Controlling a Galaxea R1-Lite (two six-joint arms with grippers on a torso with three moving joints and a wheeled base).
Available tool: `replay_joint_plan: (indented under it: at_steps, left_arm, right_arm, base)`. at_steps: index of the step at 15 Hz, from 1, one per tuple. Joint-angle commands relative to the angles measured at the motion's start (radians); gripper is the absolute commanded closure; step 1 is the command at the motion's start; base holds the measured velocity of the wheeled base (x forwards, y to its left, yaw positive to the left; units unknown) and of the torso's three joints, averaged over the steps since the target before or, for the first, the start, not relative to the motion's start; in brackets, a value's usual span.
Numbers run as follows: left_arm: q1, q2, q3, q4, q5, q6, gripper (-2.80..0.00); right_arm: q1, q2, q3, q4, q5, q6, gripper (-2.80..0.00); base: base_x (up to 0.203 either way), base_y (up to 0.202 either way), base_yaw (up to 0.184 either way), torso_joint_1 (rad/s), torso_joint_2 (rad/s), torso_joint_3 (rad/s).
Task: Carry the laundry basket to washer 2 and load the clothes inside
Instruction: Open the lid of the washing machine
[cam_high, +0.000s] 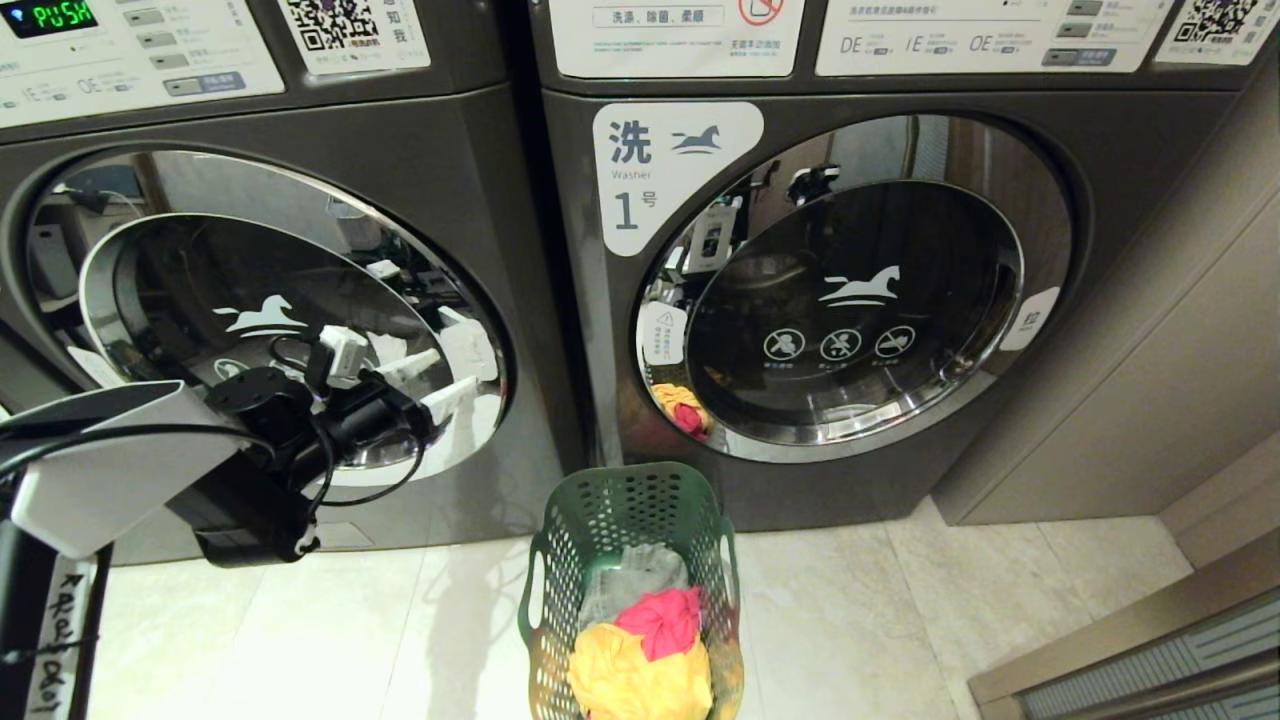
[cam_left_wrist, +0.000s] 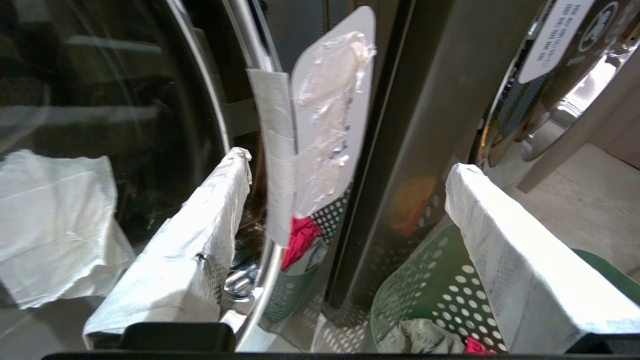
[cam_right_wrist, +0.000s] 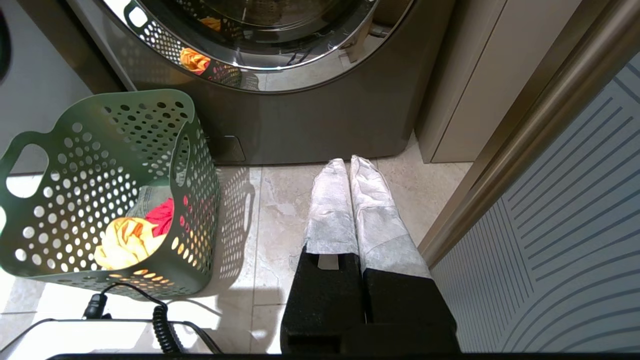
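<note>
Reaching toward the washer door (cam_high: 270, 310) at ten o'clock, the left gripper (cam_left_wrist: 345, 200) is spread wide, grasping nothing. The laundry basket (cam_high: 630, 520) stands at six o'clock. The right gripper (cam_right_wrist: 350, 170) is clenched, empty.

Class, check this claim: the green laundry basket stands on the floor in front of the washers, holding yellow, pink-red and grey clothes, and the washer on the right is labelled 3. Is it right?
One detail is wrong. The head view shows the right-hand washer's label reading 1, not 3. The laundry basket does stand on the floor with the clothes inside.

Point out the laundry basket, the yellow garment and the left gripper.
laundry basket (cam_high: 600, 520), head view, on its perforated back wall.
yellow garment (cam_high: 635, 680), head view, on the cloth's middle.
left gripper (cam_left_wrist: 345, 215), left wrist view, midway between its open fingertips.
</note>
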Motion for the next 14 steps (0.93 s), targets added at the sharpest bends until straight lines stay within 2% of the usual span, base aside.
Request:
replay_joint_plan:
  at_steps: [1,5,11,14]
  left_arm:
    - [-0.011,0.034,-0.047,-0.009,0.001,-0.003,-2.8]
    - [-0.034,0.059,-0.095,-0.009,0.006,-0.005,-2.8]
    - [-0.051,0.067,-0.101,-0.009,0.005,-0.009,-2.8]
    - [-0.048,0.052,-0.098,-0.009,-0.006,-0.042,-2.8]
  right_arm:
    - [0.0,0.001,0.0,0.0,0.0,0.0,0.0]
    - [0.0,0.002,0.0,0.0,0.0,0.0,0.0]
    - [0.0,0.0,0.0,0.0,0.0,0.0,0.0]
    - [0.0,0.0,0.0,0.0,0.0,0.0,0.0]
  base:
    - [0.0,0.0,0.0,0.0,0.0,0.0]
    - [0.0,0.0,0.0,0.0,0.0,0.0]
    - [0.0,0.0,0.0,0.0,0.0,0.0]
    - [0.0,0.0,0.0,0.0,0.0,0.0]
